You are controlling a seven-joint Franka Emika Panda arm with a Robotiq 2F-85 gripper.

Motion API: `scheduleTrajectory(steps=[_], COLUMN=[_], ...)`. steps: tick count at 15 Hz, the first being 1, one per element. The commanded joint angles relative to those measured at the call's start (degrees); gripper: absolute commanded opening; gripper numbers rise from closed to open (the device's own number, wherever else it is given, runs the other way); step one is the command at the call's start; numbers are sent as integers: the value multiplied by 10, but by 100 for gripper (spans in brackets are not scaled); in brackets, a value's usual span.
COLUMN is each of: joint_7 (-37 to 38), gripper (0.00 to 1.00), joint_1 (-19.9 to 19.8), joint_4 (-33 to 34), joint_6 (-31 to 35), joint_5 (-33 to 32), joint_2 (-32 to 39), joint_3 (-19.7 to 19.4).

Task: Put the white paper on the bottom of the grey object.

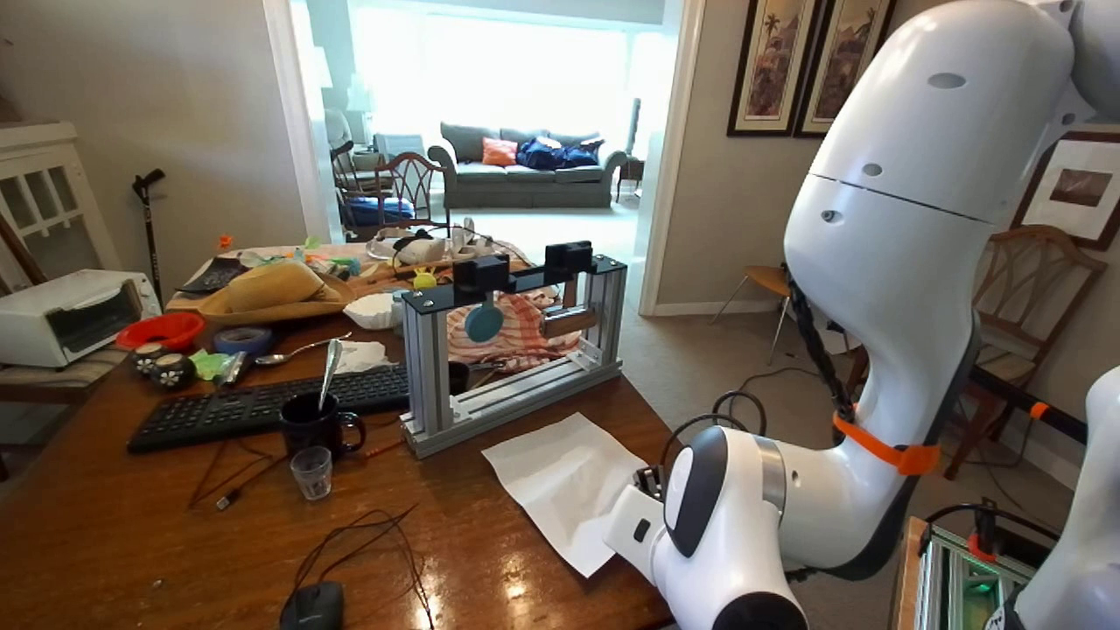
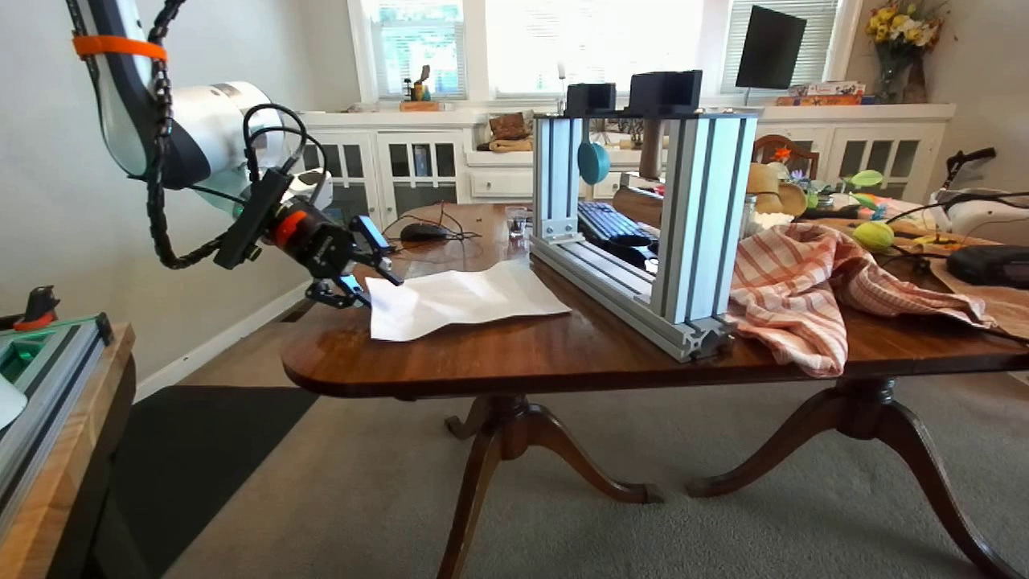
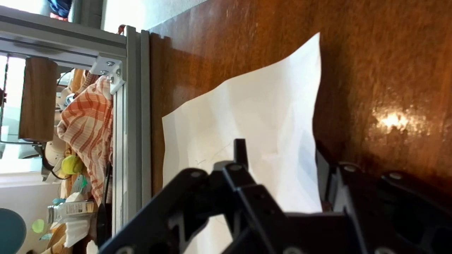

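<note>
The white paper [image 1: 564,486] lies on the bench [image 1: 175,542], just beside the grey rack [image 1: 525,398] and outside it; in the wrist view a strip of bare bench separates the two. The sheet is creased, and its edge by the end effector [image 2: 384,292] curls upward. The end effector is tilted downward at that edge, with its fingers [image 3: 240,155] apart. In the wrist view one finger is over the sheet, and the other sits at the outer side of the edge, partly hidden by the sheet. Whether either touches the paper cannot be determined.

The rack stands upright, one end at the bench edge. Black boxes [image 1: 481,273] sit on its top bar; a teal disc [image 1: 483,323] hangs within the frame.

A black keyboard [image 1: 227,407] ends near a rack post. In front of it, in an exterior view, stands a black mug [image 1: 302,429] with a utensil [image 1: 329,372] leaning in it, and a clear glass [image 1: 312,472] just beside. A black mouse [image 1: 313,606] lies farther along the bench. A checked cloth [image 2: 788,281] lies by the rack in both exterior views.
</note>
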Motion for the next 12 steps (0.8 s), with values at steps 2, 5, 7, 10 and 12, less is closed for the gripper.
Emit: scheduleTrajectory(steps=[2,5,7,10,12], joint_7=[35,47,54,51,25], gripper=[13,0,0,0,0], joint_1=[-4,-5,-6,-6,-4], joint_4=[9,8,9,8,-8], joint_6=[-9,-8,-8,-8,3], joint_5=[-25,-28,-30,-21,19], joint_2=[22,27,29,28,-9], joint_3=[3,3,2,4,17])
